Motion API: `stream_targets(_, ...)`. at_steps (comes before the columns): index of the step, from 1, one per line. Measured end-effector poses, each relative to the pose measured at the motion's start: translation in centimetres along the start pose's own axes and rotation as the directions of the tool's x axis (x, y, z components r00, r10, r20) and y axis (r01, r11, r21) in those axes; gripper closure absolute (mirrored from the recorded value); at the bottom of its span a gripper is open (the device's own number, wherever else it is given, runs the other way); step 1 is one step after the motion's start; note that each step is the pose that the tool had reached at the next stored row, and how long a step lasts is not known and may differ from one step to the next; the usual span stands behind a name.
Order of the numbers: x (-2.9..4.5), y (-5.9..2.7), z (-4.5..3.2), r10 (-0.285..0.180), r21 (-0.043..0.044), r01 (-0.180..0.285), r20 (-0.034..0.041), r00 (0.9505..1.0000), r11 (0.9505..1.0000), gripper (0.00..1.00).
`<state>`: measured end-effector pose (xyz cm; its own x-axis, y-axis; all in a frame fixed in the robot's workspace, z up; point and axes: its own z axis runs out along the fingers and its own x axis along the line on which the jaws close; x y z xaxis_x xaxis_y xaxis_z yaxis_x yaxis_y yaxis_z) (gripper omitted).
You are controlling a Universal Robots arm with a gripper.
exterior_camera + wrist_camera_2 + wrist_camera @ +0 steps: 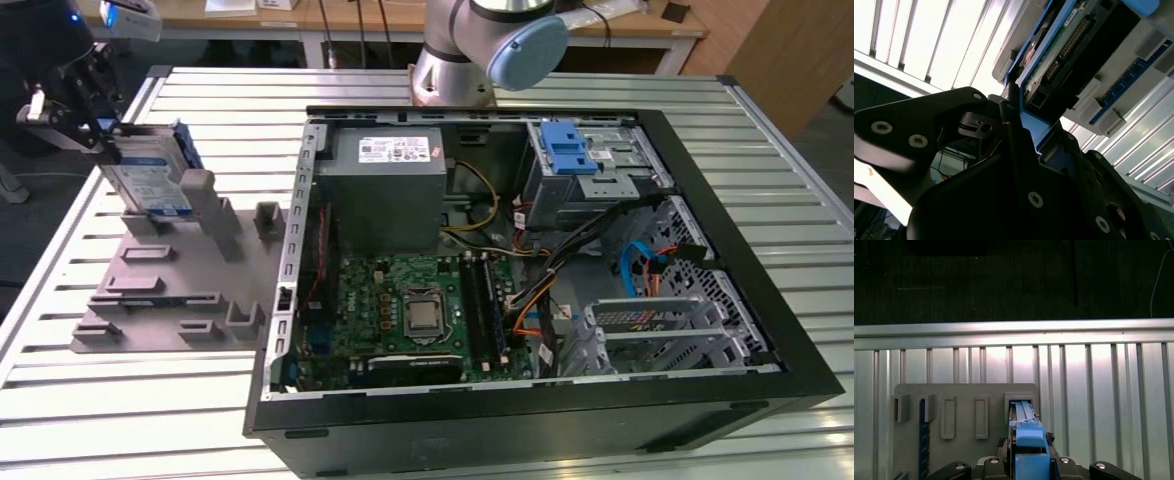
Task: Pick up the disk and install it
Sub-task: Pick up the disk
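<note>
The disk (pixel 144 180), silver-grey with a white-and-blue label in a blue carrier, stands on edge, tilted, over the far end of the grey slotted holder (pixel 174 290) at the exterior view's left. My gripper (pixel 91 128) is at the disk's upper end, shut on it. In the first wrist view the blue carrier (pixel 1026 432) runs between my gripper's (pixel 1030 460) fingers, with its far end at a slot of the holder (pixel 964 390). The second wrist view shows the disk's circuit-board side (pixel 1064 45) and a black finger (pixel 1009 115) against the carrier's edge.
An open computer case (pixel 747 260) lies at the exterior view's right. Inside are a silver drive cage with a blue latch (pixel 577 150), a grey power supply (pixel 387 190), the motherboard and loose cables. The ribbed metal table (pixel 160 420) extends around it, and the arm's base (pixel 454 70) stands behind.
</note>
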<state>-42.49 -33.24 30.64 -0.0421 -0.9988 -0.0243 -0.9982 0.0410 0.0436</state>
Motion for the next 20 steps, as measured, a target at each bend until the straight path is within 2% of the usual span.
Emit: stream_targets(20, -0.01, 0.02, -0.42, 0.0, 0.0, 0.0, 0.0, 1.0, 1.0, 0.63)
